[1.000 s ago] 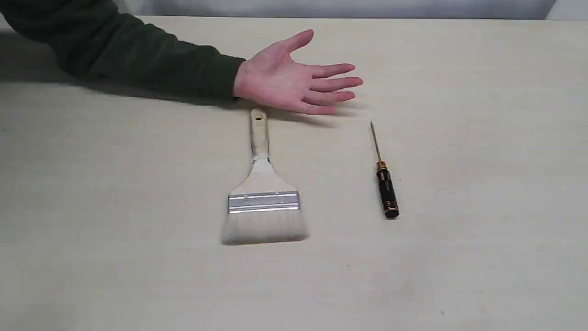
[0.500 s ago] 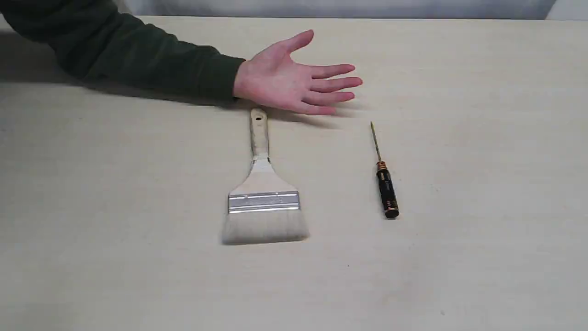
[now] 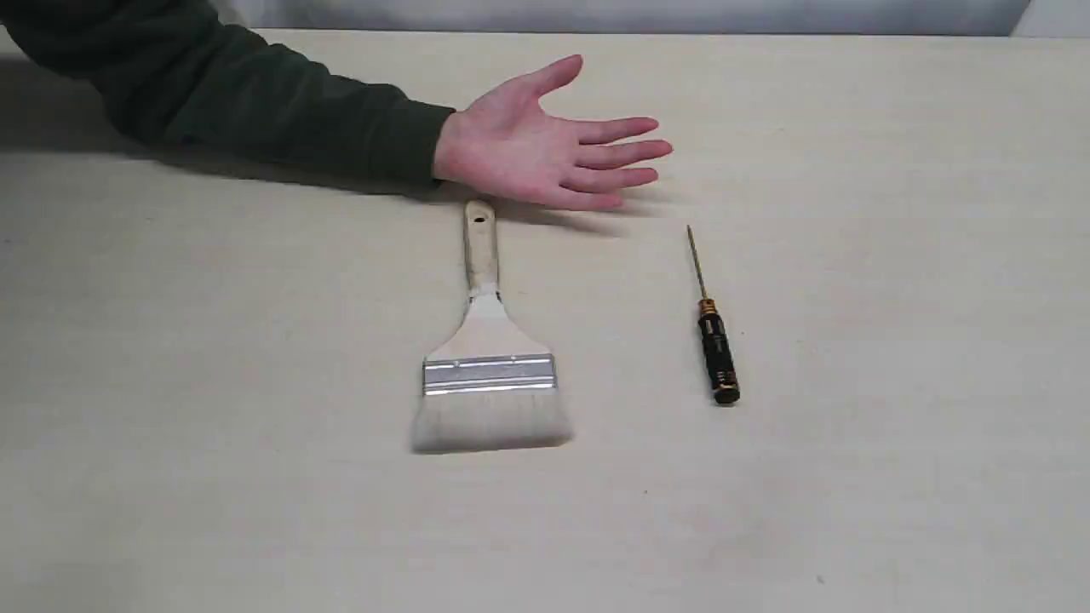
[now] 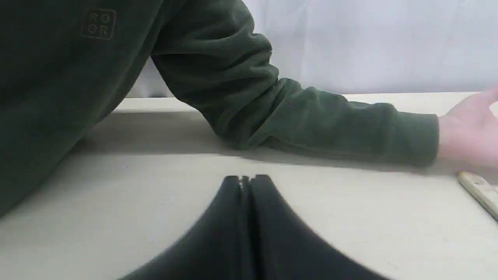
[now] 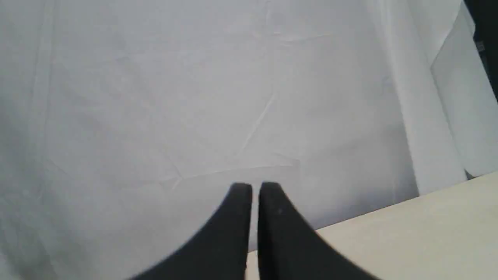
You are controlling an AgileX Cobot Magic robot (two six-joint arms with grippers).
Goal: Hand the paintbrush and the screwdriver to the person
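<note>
Both jaws closed, paintbrush (image 3: 487, 340) lying well apart.

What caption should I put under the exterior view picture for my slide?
An open hand waits near a wide paintbrush and a small screwdriver lying on a pale table.

A pale beige worktop (image 3: 894, 255) with faint wood grain fills the exterior view. A few tiny dark specks (image 3: 645, 491) dot the worktop's near part. A white backdrop sheet (image 3: 647, 15) hangs along the worktop's far edge. The right wrist view shows the sheet's creases (image 5: 256, 116) and folds, and a narrow dark strip (image 5: 486, 23) beyond it, above the worktop's corner.
</note>
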